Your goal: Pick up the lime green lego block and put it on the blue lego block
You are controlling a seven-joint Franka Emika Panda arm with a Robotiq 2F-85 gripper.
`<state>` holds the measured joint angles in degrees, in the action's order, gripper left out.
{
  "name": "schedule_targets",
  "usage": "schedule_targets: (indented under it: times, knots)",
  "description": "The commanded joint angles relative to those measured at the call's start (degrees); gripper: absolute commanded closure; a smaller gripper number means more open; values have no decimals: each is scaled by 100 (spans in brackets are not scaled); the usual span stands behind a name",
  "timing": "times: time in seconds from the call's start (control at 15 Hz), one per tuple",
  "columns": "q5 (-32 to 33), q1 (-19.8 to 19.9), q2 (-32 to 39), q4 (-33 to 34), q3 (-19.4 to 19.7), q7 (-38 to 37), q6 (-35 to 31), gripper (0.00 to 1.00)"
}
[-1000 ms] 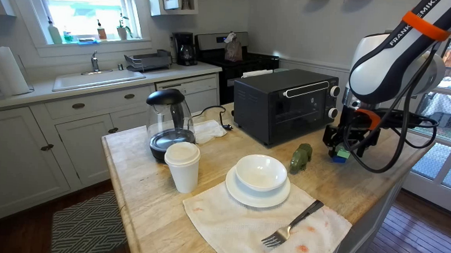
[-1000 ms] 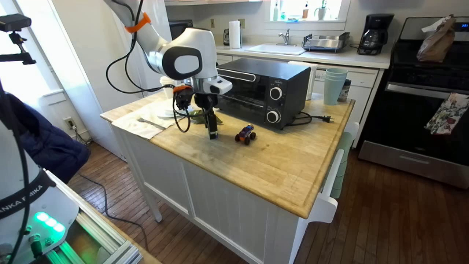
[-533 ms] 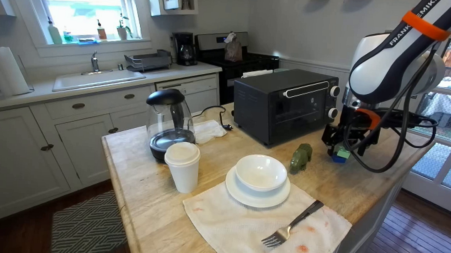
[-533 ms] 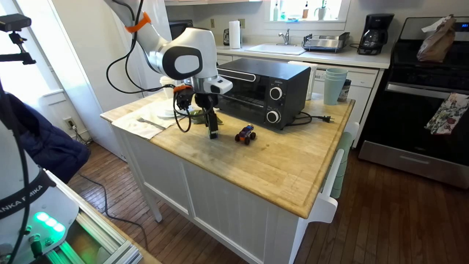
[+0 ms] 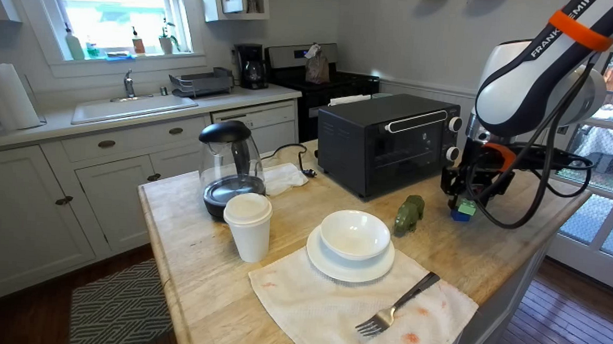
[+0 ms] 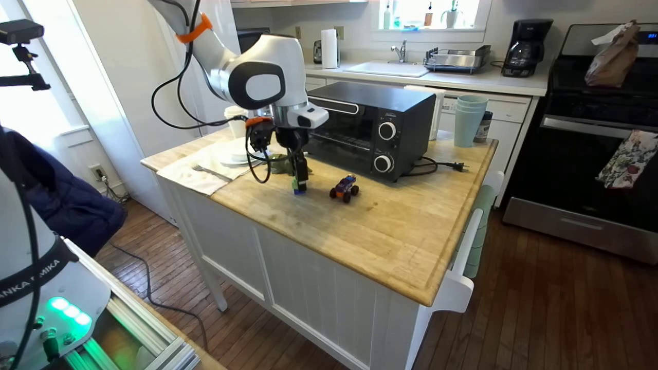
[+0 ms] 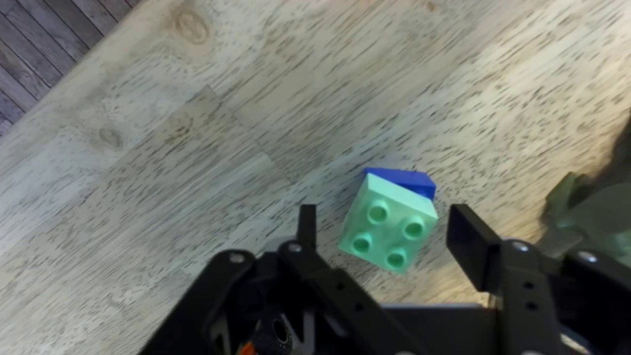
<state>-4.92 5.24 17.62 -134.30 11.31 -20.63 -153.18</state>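
The lime green lego block [image 7: 388, 229] sits on the blue lego block [image 7: 402, 180], turned somewhat askew so that a wedge of blue shows past one edge; whether the two are pressed together I cannot tell. The end effector [image 7: 382, 222] is closing around the upper block, its fingers [image 7: 473, 246] clear of it on either side in the wrist view, so it seems to hold nothing, and I judge the grip still to come. The block should be light and stiff, hard to break, but smooth enough to spin under an uneven pinch. Any fresh hold is best taken squarely on two opposite flat sides, below the studs [image 7: 378, 213] and above the seam, lest the lower block be dragged along; a straight rise looks safest, since a brushing finger could topple the pair. The wooden bench [image 6: 390, 241] looks firm and level. A toy truck [image 6: 345, 189], a dark green animal figure [image 5: 409, 216] and a toaster oven [image 5: 386, 145] stand near, the oven bulky enough to limit sideways moves. Beyond are a sink [image 6: 385, 69] and a stove [image 6: 591, 154], with daylight from a window [image 5: 115, 15].
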Motion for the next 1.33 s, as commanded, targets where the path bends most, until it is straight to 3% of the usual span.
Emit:
schedule_targets:
  times: [0.0, 0.27, 0.33, 1.27]
  knots:
    - [-118, 44, -75, -18, -32, 81, -30, 59]
    - [-107, 36, -105, -35, -24, 70, -74, 88]
    - [-93, 32, -114, -44, -18, 70, -88, 89]
    - [-63, 0, -207, -139, 15, -78, -64, 89]
